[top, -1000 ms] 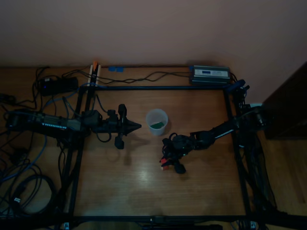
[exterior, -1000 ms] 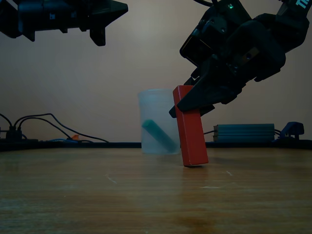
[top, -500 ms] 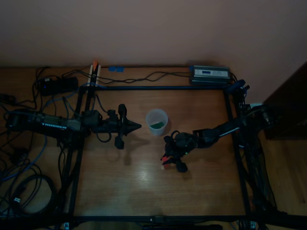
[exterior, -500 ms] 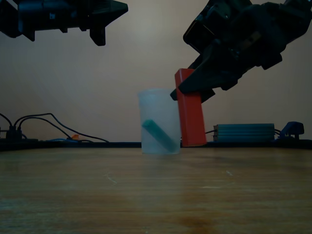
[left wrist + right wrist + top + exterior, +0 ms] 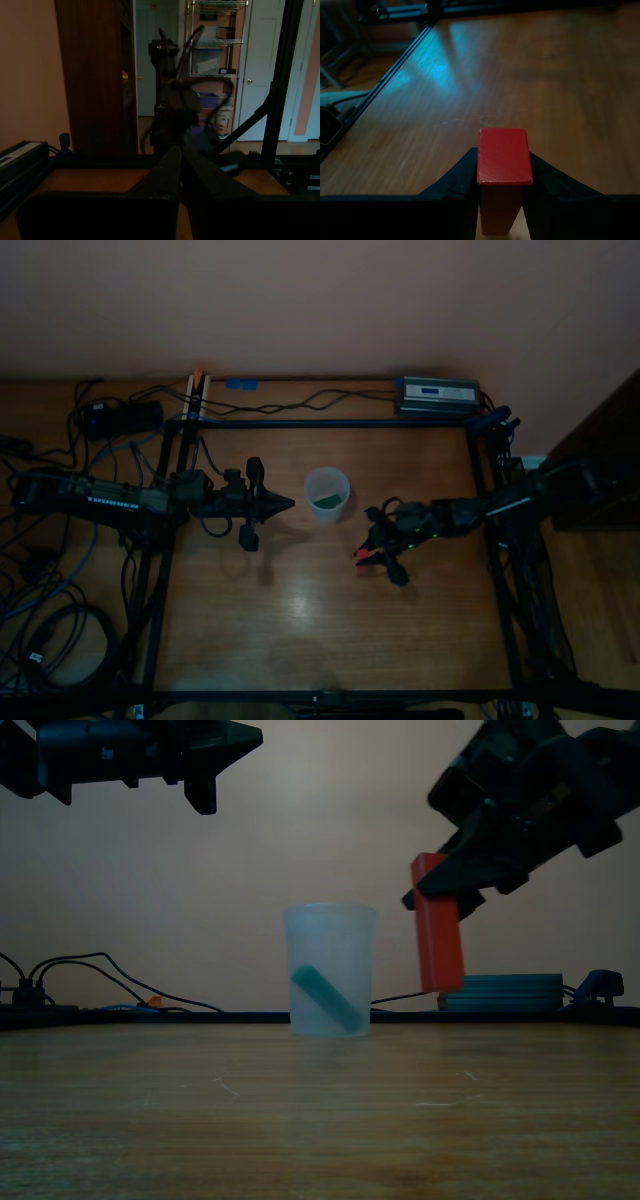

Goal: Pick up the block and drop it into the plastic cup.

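A long red block (image 5: 438, 935) hangs upright above the table, clamped near its top end by my right gripper (image 5: 440, 898). In the right wrist view the block (image 5: 503, 165) sits between the two dark fingers. The plastic cup (image 5: 330, 982) is translucent, stands on the wood, and holds a dark green piece (image 5: 325, 997) leaning inside it. The block is to the exterior view's right of the cup and clear of it. From above, the block (image 5: 368, 554) lies right of and nearer than the cup (image 5: 327, 494). My left gripper (image 5: 286, 504) hovers shut and holds nothing, left of the cup.
A black frame rail (image 5: 330, 423) borders the wooden table. A grey power box (image 5: 438, 395) sits at the back right, and cables (image 5: 60, 570) crowd the top view's left side. A dark cabinet (image 5: 600, 450) stands at the far right.
The right gripper has lifted the red block off the table and carried it to the exterior view's right, away from the cup. The left arm has not moved.
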Robot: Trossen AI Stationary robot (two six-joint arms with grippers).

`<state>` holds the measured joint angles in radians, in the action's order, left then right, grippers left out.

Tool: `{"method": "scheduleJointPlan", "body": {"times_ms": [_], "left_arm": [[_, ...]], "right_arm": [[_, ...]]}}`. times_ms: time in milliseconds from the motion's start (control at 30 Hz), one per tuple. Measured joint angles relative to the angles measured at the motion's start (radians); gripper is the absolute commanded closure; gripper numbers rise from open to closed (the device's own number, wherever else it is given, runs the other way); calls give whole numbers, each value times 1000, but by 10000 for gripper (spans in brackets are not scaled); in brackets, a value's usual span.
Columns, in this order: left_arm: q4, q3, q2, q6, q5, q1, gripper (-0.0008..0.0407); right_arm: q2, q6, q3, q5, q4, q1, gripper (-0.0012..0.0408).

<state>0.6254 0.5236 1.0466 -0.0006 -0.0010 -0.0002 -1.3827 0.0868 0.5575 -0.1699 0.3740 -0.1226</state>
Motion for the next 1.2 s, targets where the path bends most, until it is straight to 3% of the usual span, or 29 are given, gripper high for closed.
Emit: {"method": "scheduleJointPlan", "body": {"times_ms": [267,500,767,1200], "left_arm": [[0,0,0,0,0,0,399],[0,0,0,0,0,0,399],[0,0,0,0,0,0,399],[0,0,0,0,0,0,399]], "right_arm": [[209,11,-116,24,0,91,396],[309,-6,-123,25,-15,207,396],[292,-105,37,15,-113,310,396],[76,-198,396,-129,-340,446,396]]}}
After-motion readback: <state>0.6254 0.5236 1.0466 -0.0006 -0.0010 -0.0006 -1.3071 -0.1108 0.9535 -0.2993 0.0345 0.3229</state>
